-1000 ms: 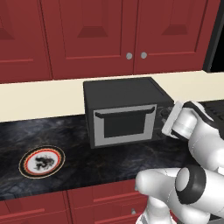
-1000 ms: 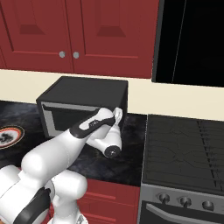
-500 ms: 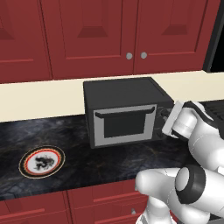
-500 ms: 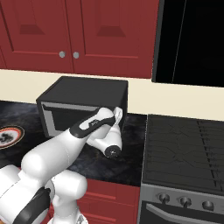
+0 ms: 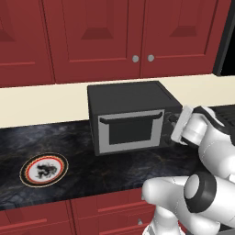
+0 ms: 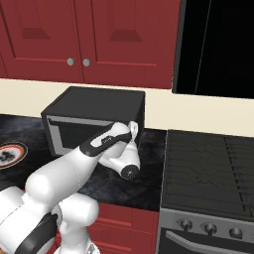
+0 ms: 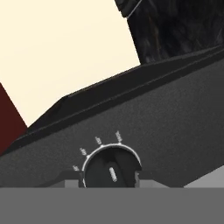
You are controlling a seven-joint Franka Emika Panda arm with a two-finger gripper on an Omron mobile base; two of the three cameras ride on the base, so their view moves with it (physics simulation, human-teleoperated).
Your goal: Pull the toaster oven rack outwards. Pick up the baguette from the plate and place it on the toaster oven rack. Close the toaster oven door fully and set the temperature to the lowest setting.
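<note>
The black toaster oven [image 5: 131,117] stands on the dark counter, and its grey toaster oven door [image 5: 132,131] is closed upright against the front. My gripper [image 5: 174,129] is pressed to the narrow control panel on the oven's right. In the hand view a round temperature knob [image 7: 112,166] sits between my two fingertips [image 7: 81,178], and the gripper [image 7: 109,178] is shut on it. The plate [image 5: 44,169] lies bare at the left of the counter. The baguette and the toaster oven rack are hidden.
Red cabinet doors [image 5: 114,36] hang above a cream backsplash. A black stovetop [image 6: 208,168] with knobs along its front lies right of the oven, under a tall black panel [image 6: 218,44]. My white arm [image 6: 74,168] reaches across the counter's front edge.
</note>
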